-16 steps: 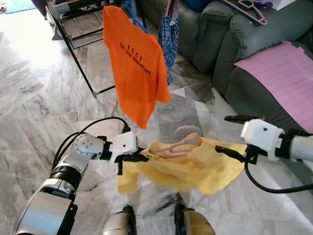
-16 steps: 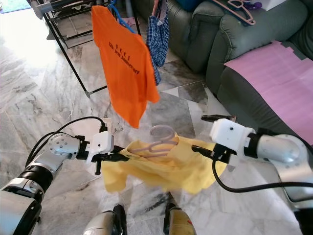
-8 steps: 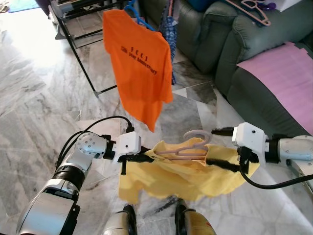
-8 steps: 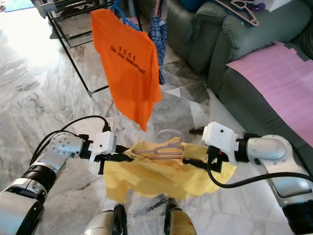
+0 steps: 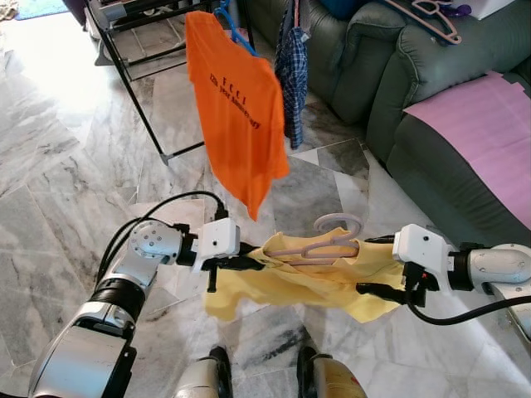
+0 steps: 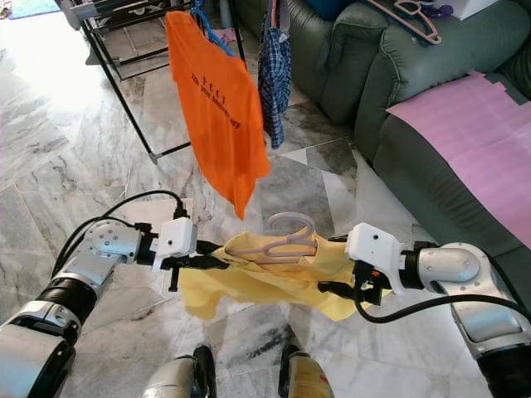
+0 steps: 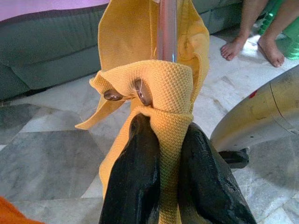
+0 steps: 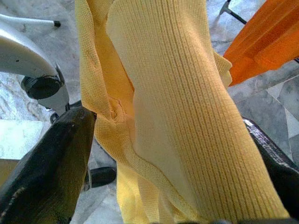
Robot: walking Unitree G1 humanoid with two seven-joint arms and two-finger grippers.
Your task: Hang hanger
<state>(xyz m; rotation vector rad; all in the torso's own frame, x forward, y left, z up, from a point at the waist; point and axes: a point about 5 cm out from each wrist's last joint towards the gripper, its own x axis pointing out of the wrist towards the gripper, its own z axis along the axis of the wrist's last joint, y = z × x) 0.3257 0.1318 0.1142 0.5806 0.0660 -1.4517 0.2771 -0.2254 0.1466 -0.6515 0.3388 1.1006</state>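
Your left gripper [image 5: 249,264] clamped on yellow shirt [image 5: 307,278]; right gripper [image 5: 375,289] straddles cloth, grip unclear. Hanger [image 5: 319,243] axis 9–3; rack [image 5: 141,33] at 11, left arm nearer.

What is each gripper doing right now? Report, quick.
Left gripper: shut on the yellow shirt by the neck buttons.
Right gripper: fingers either side of the yellow shirt; grip cannot be told.
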